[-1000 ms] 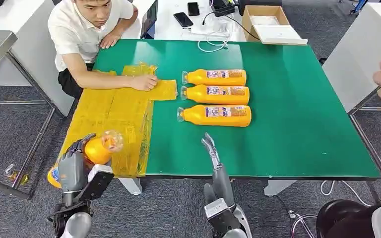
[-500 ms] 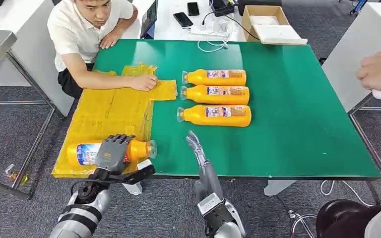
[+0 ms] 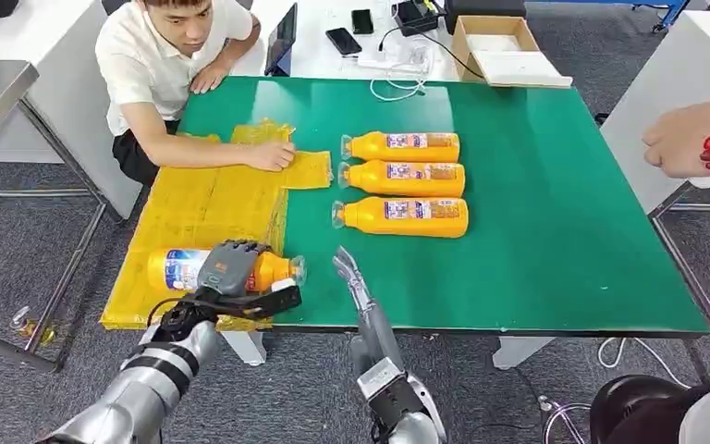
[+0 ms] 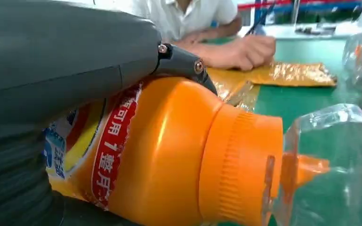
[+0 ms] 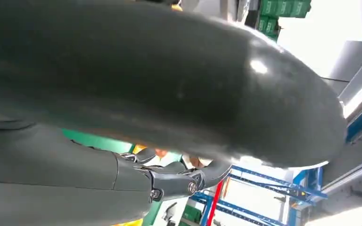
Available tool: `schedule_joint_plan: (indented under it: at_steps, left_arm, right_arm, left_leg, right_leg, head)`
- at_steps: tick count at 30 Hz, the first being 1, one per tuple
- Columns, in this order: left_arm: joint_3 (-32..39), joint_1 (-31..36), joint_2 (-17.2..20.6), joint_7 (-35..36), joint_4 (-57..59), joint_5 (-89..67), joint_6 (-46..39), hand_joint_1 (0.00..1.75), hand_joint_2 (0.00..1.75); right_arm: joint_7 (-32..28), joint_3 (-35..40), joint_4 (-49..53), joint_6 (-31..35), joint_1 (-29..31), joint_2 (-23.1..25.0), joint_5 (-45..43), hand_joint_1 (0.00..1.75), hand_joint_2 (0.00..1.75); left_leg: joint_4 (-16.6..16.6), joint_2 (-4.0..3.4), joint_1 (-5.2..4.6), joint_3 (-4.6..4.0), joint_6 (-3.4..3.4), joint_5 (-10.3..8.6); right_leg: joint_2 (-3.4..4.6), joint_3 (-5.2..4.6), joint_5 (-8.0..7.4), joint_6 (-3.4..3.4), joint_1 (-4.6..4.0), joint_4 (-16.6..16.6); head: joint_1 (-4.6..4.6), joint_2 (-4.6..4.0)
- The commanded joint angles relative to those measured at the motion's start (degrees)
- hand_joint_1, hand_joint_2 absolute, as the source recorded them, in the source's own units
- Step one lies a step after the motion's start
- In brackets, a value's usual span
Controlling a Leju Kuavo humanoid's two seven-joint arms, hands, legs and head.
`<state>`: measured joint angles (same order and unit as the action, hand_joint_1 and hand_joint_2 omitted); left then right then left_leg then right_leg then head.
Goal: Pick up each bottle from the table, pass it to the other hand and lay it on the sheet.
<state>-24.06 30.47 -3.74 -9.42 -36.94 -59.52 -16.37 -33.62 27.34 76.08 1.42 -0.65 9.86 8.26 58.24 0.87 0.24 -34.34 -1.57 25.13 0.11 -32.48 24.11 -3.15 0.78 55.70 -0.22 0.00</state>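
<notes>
At lower left, my left hand (image 3: 226,268) grips the bottle (image 3: 177,269) over the sheet (image 3: 203,203); I should lower it flat before letting go.

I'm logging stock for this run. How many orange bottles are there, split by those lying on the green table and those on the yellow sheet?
Bottles on the green table: 3
Bottles on the yellow sheet: 1, gripped by the left hand
Total: 4
</notes>
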Motion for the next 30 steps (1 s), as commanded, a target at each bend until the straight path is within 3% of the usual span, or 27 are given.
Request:
schedule_joint_plan:
  at_steps: [1, 5, 11, 14, 25, 30]
  left_arm:
    - [6.35, 4.94, -1.0, 2.44, 12.56, 8.57, 8.49, 0.07, 1.75]
    - [9.08, 6.31, -1.02, 1.09, 14.54, 13.84, 14.21, 0.0, 1.75]
    - [7.34, 7.08, -1.5, -0.92, 14.42, 16.83, 17.02, 0.0, 1.75]
    - [4.92, 6.55, -1.66, -3.9, 12.44, 15.68, 12.0, 0.0, 1.75]
    - [4.12, 4.17, -1.76, -8.68, 5.9, 20.07, 9.28, 0.0, 1.75]
    - [7.84, -6.99, -2.69, -16.01, -18.54, 35.39, 4.07, 0.0, 1.75]
  right_arm:
    - [-0.06, 0.57, -5.59, -0.12, 2.27, 0.31, -0.35, 0.0, 0.0]
    - [-0.31, 0.24, -7.61, 0.31, 3.5, 0.65, -0.64, 0.0, 0.0]
    - [-1.14, 0.55, -8.7, 0.48, 4.38, 0.47, -1.25, 0.0, 0.0]
    - [-1.57, 0.19, -9.37, 1.04, 4.53, 0.4, -1.44, 0.0, 0.0]
    - [-2.18, 0.25, -8.24, 1.27, 3.67, 0.13, -1.59, 0.0, 0.0]
    - [-2.6, 0.37, -6.71, 2.98, 1.5, -0.8, -1.43, 0.0, 0.0]
  left_leg:
    - [-0.05, -0.16, 0.03, 0.11, 0.09, -0.04]
    - [-0.07, -0.31, 0.02, 0.26, 0.11, -0.03]
    - [-0.15, -0.44, 0.02, 0.36, 0.16, -0.07]
    - [-0.16, -0.47, -0.01, 0.36, 0.16, -0.09]
    - [-0.06, -0.24, 0.01, 0.11, 0.14, -0.08]
    - [-0.05, -0.27, -0.01, 0.04, 0.12, -0.06]
  right_leg:
    - [0.1, 0.05, -0.06, 0.12, -0.04, -0.02]
    - [0.22, 0.13, -0.14, 0.2, -0.04, 0.0]
    - [0.19, 0.2, -0.13, 0.25, -0.06, -0.05]
    - [0.21, 0.17, -0.14, 0.25, -0.02, -0.04]
    - [0.06, 0.0, -0.09, 0.21, -0.04, 0.03]
    - [0.07, -0.1, -0.07, 0.18, -0.01, 0.05]
  head:
    - [0.02, 0.0]
    - [0.0, 0.0]
    - [0.0, 0.0]
    - [0.0, 0.0]
    - [0.0, 0.0]
    - [0.0, 0.0]
